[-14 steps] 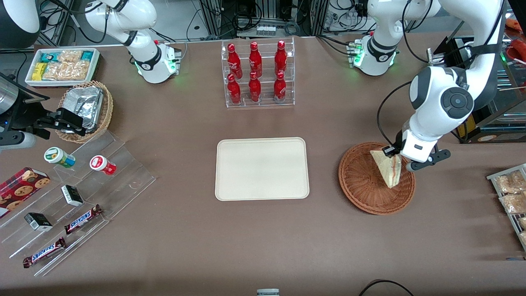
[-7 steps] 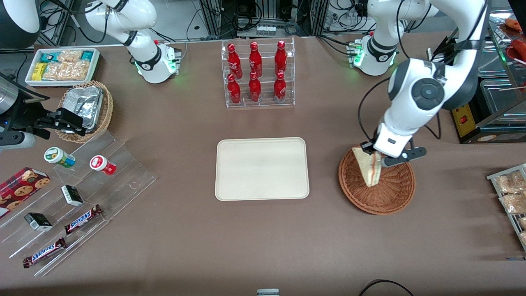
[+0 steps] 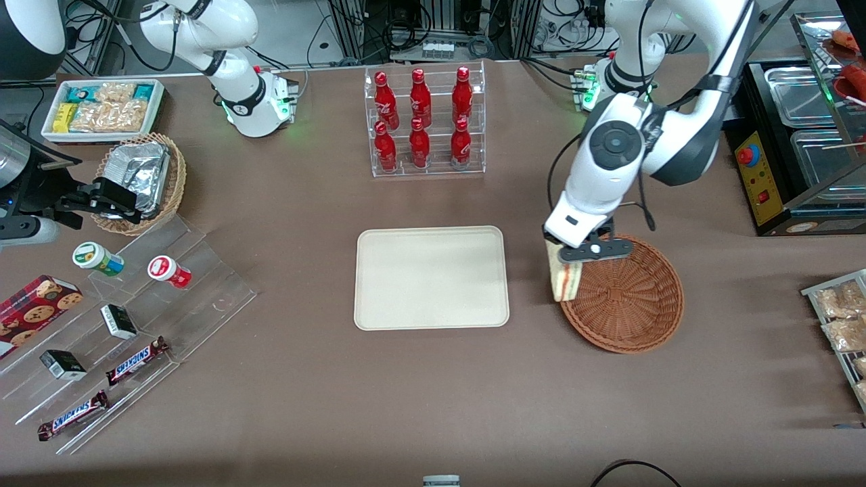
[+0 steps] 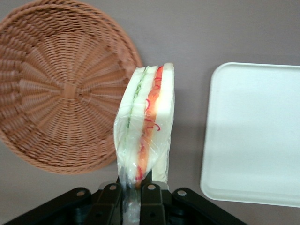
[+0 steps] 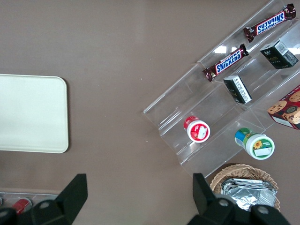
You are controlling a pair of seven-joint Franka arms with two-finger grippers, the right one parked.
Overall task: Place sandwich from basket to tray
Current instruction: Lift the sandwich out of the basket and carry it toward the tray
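Note:
My left gripper [image 3: 567,256] hangs over the basket's edge that faces the tray, shut on the wrapped sandwich [image 3: 565,279]. The sandwich [image 4: 146,126] dangles clear of the table, white bread with green and red filling on its edge, pinched at its top by my gripper [image 4: 136,197]. The reddish-brown wicker basket [image 3: 629,297] lies bare beneath and beside it; its weave [image 4: 61,89] holds nothing. The cream-white tray [image 3: 431,277] sits flat in the table's middle, a short gap from the sandwich, and its rim [image 4: 211,122] shows beside the sandwich.
A clear rack of red bottles [image 3: 425,122] stands farther from the front camera than the tray. A tan basket of foil packs [image 3: 143,177], a white snack bin [image 3: 103,108] and a clear stepped stand [image 3: 128,325] with snacks lie toward the parked arm's end. Packaged snacks [image 3: 842,318] sit at the working arm's end.
My gripper has carried the sandwich sideways toward the tray. It now hangs over the basket's tray-side edge.

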